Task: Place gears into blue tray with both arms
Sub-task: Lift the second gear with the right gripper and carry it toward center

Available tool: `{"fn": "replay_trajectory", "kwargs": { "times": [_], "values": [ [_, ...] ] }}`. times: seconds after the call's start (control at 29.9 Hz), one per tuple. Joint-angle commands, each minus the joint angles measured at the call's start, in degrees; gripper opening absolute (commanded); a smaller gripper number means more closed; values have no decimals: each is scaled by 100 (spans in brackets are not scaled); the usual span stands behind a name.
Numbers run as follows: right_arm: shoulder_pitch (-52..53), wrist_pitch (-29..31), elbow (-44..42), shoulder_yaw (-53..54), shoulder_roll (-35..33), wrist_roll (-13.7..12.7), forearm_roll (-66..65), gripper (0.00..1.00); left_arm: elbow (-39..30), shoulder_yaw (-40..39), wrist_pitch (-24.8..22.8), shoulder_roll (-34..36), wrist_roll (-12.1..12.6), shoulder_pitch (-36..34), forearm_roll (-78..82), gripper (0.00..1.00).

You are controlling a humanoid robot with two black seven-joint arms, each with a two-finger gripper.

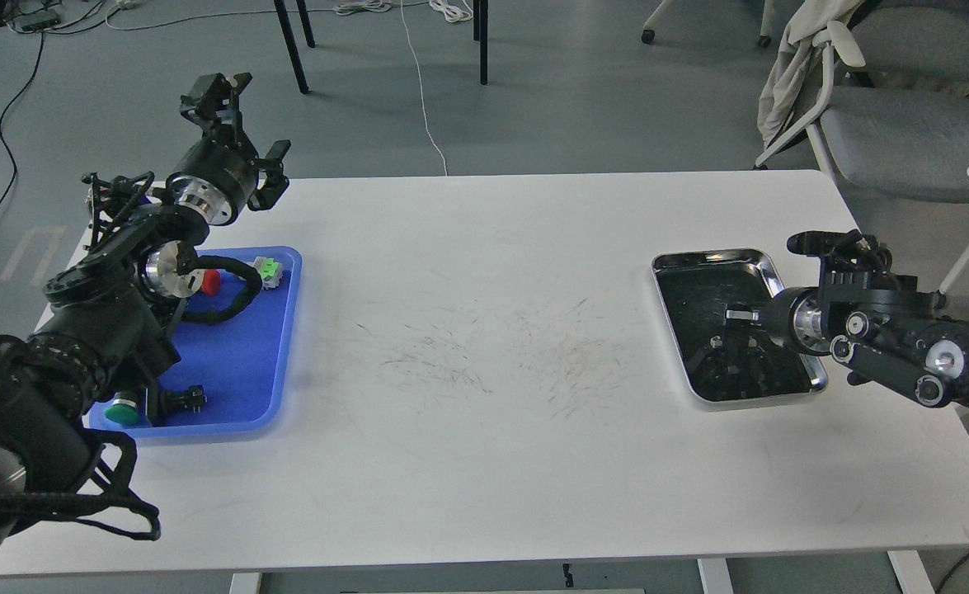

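Observation:
The blue tray lies at the table's left edge, partly covered by my left arm. My left gripper hangs above the far left corner of the table, beyond the tray, its fingers spread open and empty. My right gripper reaches low into the shiny steel tray on the right, dark against the dark inside, so its fingers cannot be told apart. A tiny pale grey speck lies by its tip; I cannot tell whether it is one of the gears. No gear shows in the blue tray.
In the blue tray lie a red push-button, a green-and-white switch, a green push-button and a small black part. A scuffed white table spans the middle. A chair stands at the far right.

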Motion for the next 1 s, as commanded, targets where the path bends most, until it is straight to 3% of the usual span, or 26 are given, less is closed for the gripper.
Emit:
{"fn": "replay_trajectory", "kwargs": {
  "times": [0.0,0.23,0.43,0.53,0.77,0.97],
  "values": [
    [137,5,78,1,-21,-7,-2,2,0,0,0,24,0,-7,0,98],
    [918,-57,473,229,-144,55,50,2,9,0,0,50,0,-24,9,98],
    [1280,-65,702,1230,31,108,77,2,9,9,8,59,9,-51,17,98],
    [1271,-127,816,1627,548,90,138,2,9,9,8,50,9,-51,17,97],
    [1192,-610,641,1462,2147,72,463,2,9,9,8,59,27,-51,26,98],
    [841,-988,369,1100,2958,117,463,2,9,9,8,41,27,-68,26,98]
  ]
}}
